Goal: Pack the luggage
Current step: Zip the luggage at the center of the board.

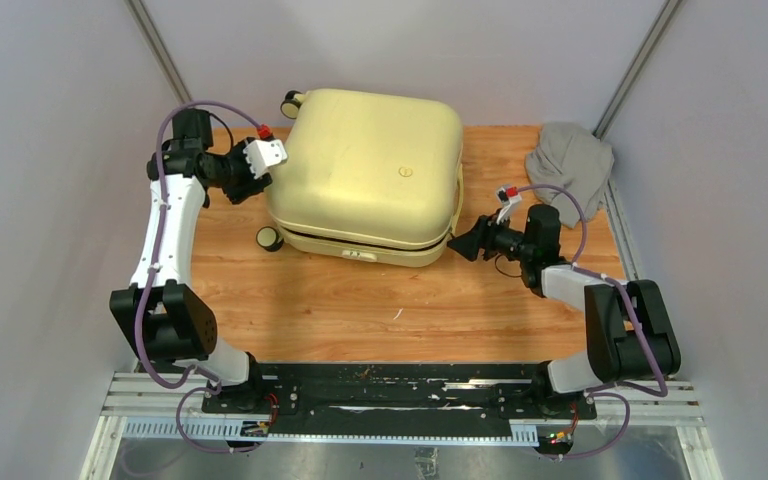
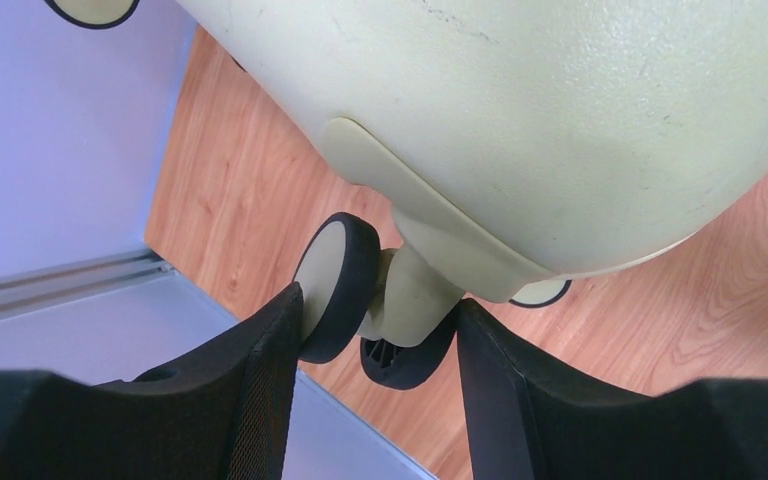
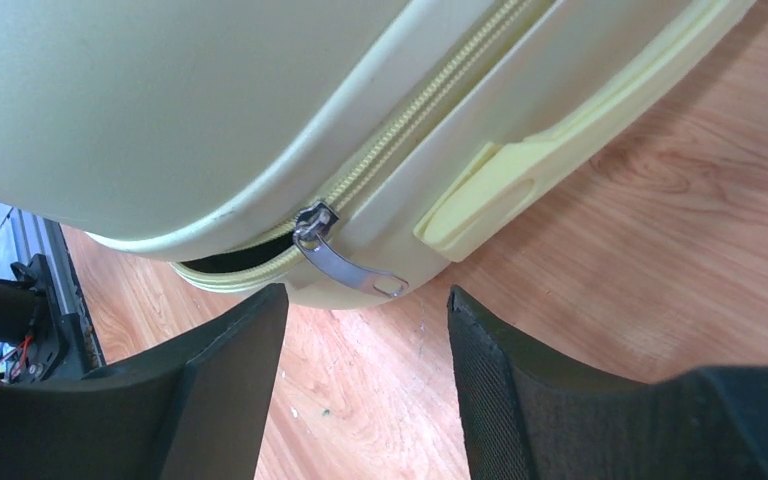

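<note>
The luggage [image 1: 370, 160], a pale yellow hard-shell suitcase, lies flat with its lid down at the back middle of the wooden table [image 1: 360, 310]. My left gripper [image 1: 260, 185] is at its left side. In the left wrist view the left gripper [image 2: 378, 300] is shut on a cream-and-black caster wheel [image 2: 335, 285] under the shell [image 2: 560, 120]. My right gripper [image 1: 457, 245] stands open at the suitcase's near right corner. In the right wrist view the right gripper [image 3: 368, 295] holds nothing. A metal zipper pull [image 3: 345, 265] hangs just beyond its fingertips, with the zip open to its left.
A crumpled grey cloth garment [image 1: 572, 165] lies at the back right corner. Another wheel [image 1: 269, 238] sticks out at the suitcase's near left. A moulded side handle [image 3: 500, 190] runs along the shell. Walls close in on both sides; metal rails [image 1: 390, 400] edge the near side.
</note>
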`<state>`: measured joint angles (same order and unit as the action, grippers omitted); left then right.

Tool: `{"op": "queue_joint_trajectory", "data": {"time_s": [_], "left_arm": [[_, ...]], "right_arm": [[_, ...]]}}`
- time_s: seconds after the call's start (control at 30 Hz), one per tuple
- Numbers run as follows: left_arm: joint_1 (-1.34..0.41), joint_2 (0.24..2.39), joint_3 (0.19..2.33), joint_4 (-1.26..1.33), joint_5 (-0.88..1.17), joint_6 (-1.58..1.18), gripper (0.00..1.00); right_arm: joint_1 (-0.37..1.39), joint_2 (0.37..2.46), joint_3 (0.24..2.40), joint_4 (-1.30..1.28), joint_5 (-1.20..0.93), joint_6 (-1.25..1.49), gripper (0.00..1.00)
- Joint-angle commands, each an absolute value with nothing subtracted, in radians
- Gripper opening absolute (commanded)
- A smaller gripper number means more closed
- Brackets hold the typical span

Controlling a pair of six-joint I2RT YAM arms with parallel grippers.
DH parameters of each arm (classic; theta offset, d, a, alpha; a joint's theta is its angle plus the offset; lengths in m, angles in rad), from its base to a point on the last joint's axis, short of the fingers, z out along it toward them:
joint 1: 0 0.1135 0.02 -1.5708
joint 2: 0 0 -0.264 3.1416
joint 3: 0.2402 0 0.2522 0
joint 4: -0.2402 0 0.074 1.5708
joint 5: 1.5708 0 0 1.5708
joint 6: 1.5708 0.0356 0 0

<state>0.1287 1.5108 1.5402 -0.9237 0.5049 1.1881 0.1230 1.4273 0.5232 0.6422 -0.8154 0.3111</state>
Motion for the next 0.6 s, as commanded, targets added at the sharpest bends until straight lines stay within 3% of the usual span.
{"op": "queue_joint_trajectory", "data": {"time_s": [0.0, 0.2, 0.4, 0.47, 0.57], "left_arm": [[0.127, 1.499, 1.600, -0.850, 0.565, 1.088, 0.00], [0.123, 1.491, 1.562, -0.850, 0.565, 1.096, 0.00], [0.123, 1.478, 1.533, -0.852, 0.559, 1.113, 0.01], [0.123, 1.460, 1.506, -0.879, 0.548, 1.187, 0.11], [0.123, 1.447, 1.467, -0.978, 0.509, 1.348, 0.56]], "right_arm": [[0.117, 1.437, 0.521, 0.725, -0.871, 0.270, 0.64], [0.125, 1.496, 0.541, 0.782, -0.971, 0.287, 0.63], [0.138, 1.544, 0.554, 0.778, -0.992, 0.282, 0.51], [0.139, 1.543, 0.562, 0.749, -0.991, 0.270, 0.47], [0.142, 1.531, 0.577, 0.707, -0.979, 0.250, 0.42]]}}
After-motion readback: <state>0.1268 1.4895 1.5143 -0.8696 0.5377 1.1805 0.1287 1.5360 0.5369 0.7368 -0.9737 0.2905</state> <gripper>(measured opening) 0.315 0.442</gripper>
